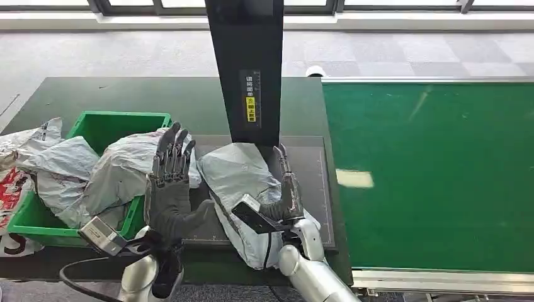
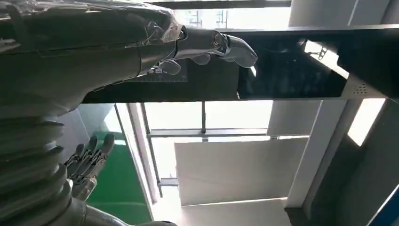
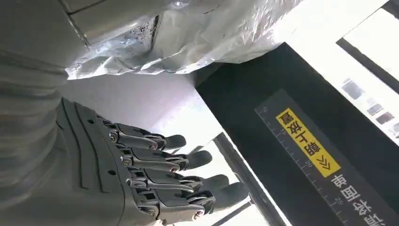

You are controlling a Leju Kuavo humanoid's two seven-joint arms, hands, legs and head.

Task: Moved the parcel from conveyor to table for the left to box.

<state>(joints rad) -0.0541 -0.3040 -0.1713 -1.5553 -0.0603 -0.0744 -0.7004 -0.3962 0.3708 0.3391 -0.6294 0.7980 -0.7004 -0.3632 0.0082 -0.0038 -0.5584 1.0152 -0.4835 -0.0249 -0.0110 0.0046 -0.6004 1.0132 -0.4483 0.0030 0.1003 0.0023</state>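
One grey parcel between left hand and right hand.

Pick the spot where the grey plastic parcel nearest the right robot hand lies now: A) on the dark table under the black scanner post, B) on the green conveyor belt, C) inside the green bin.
A: the grey plastic parcel lies on the dark table beside the right robot hand, off the green conveyor belt.

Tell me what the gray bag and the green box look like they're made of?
The gray parcel on the table looks like thin, soft plastic film: it is crinkled and a little shiny, as the right wrist view shows. The green bin looks like hard molded plastic, with straight stiff walls and a smooth, even color.
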